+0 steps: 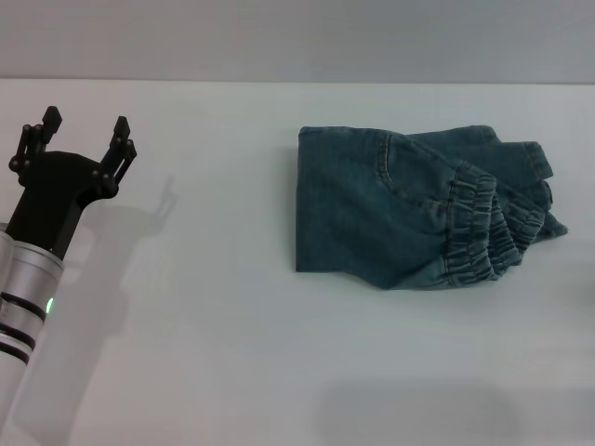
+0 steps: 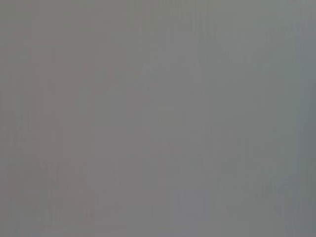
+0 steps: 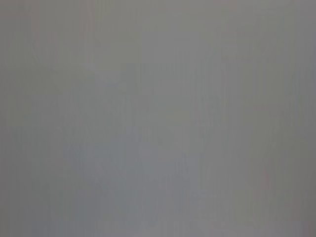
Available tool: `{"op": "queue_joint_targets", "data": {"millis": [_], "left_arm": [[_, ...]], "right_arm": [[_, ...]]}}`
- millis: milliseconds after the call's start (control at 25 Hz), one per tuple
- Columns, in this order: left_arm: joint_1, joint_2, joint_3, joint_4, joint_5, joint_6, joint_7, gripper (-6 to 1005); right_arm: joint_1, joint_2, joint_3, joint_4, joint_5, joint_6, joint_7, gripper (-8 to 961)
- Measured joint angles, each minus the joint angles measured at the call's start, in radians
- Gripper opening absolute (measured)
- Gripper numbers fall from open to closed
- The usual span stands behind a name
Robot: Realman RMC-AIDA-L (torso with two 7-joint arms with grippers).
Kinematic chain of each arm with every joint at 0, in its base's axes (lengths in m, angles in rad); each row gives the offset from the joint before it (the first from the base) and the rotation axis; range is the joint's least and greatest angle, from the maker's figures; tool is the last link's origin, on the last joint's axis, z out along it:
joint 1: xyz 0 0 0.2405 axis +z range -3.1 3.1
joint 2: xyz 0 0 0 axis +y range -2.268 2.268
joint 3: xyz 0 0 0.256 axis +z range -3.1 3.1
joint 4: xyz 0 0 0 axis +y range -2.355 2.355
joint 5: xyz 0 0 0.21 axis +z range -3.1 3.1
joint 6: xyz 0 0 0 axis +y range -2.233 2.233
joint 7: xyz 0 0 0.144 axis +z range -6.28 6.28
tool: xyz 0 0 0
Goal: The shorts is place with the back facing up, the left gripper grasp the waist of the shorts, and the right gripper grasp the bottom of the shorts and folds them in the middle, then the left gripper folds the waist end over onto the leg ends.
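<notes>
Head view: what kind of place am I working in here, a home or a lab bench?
Likely a lab or test bench, not a home: a bare white table against a plain grey wall, holding only the folded shorts, with the left claw open, off to the left of them.

You had a plain white tabletop (image 1: 232,372) before you, running back to a grey wall. Only the shorts (image 1: 372,214) lay directly on it, right of centre, folded into a compact denim bundle. Their puckered elastic waist (image 1: 479,228) sat on top toward the right, and the straight folded edge faced left. Both wrist views showed nothing but blank grey.
</notes>
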Motion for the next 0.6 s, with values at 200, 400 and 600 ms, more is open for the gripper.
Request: {"op": "queue_joint_targets", "data": {"millis": [200, 400, 600], "left_arm": [[0.004, 0.0, 0.0, 0.0, 0.0, 0.0, 0.0, 834], [0.003, 0.0, 0.0, 0.003, 0.0, -0.007, -0.001, 834], [0.0, 0.0, -0.002, 0.003, 0.0, -0.014, -0.001, 834]], "right_arm": [[0.004, 0.0, -0.006, -0.002, -0.006, 0.0, 0.0, 559], [0.018, 0.001, -0.008, -0.019, -0.007, 0.006, 0.0, 559], [0.025, 0.0, -0.008, -0.022, -0.008, 0.007, 0.001, 559]]}}
